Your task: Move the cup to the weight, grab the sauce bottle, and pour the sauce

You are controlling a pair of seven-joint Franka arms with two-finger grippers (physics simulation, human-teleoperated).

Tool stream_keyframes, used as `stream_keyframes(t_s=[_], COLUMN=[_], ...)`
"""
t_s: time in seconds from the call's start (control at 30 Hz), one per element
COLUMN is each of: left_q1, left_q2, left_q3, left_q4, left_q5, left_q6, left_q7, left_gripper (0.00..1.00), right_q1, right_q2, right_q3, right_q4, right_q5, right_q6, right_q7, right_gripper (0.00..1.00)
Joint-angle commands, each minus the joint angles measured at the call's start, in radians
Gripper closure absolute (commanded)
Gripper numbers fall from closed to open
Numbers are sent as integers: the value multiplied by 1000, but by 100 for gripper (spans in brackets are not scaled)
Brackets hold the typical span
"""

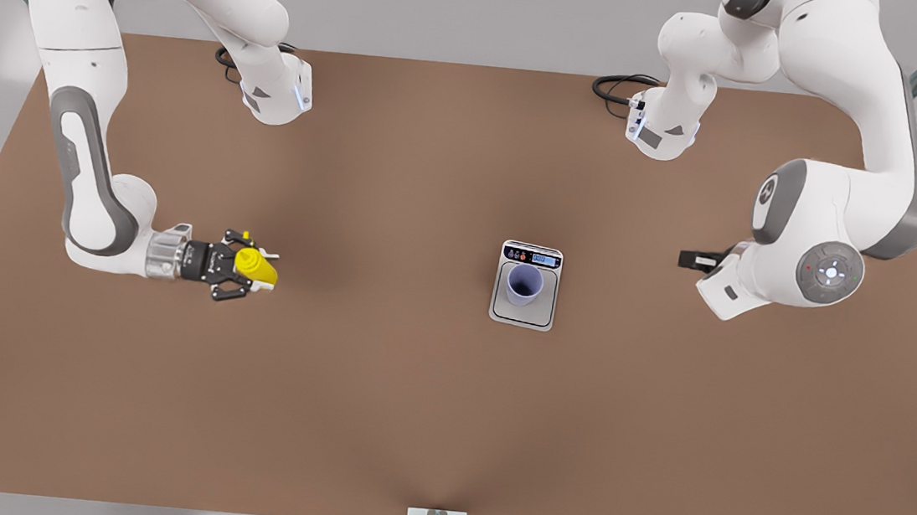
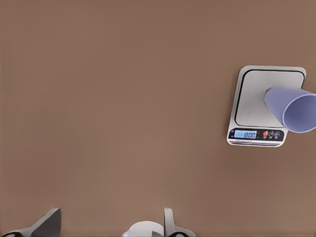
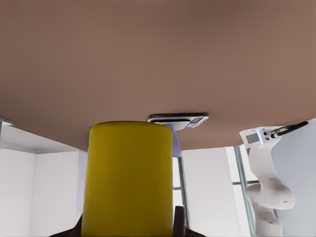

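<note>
Sauce bottle gripped at the front view's left; cup set on the weight.

The right gripper is held level, its jaws closed around the yellow bottle. The left gripper is parked at the front view's right, fingers spread, nothing held. The scale's display reading is seen in the left wrist view. The cup's contents cannot be told.
</note>
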Motion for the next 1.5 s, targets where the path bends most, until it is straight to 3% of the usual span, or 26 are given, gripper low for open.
stream_keyframes(t_s=[0.0, 0.33, 0.53, 0.93, 1.0, 1.07, 1.1, 1.47], left_q1=[1, -1, -1, -1, -1, -1, -1, -5], left_q2=[0, 11, 9, 11, 9, 9, 9, 11], left_q3=[0, 0, 0, 0, 0, 0, -2, -2], left_q4=[0, 0, 5, 6, 8, 8, 8, 8], left_q5=[-1, 1, 24, 24, 24, 24, 24, 24], left_q6=[-1, 1, 2, 2, 2, 2, 2, 4], left_q7=[1, 1, 1, 1, 1, -1, -1, -1], left_gripper=[0, 0, 0, 0, 0, 0, 0, 0], right_q1=[0, -43, -139, -164, -167, -169, -169, -167], right_q2=[0, 9, 103, 167, 173, 187, 187, 189], right_q3=[0, 0, 0, -4, -7, -18, -18, -17], right_q4=[-11, -117, -204, -204, -204, -206, -206, -198], right_q5=[-15, -172, -70, -109, -109, -109, -109, -107], right_q6=[-2, 56, 89, 142, 141, 139, 138, 141], right_q7=[0, -60, -433, -463, -483, -523, -525, -508], right_gripper=[56, 56, 57, 54, 44, 21, 0, 0])
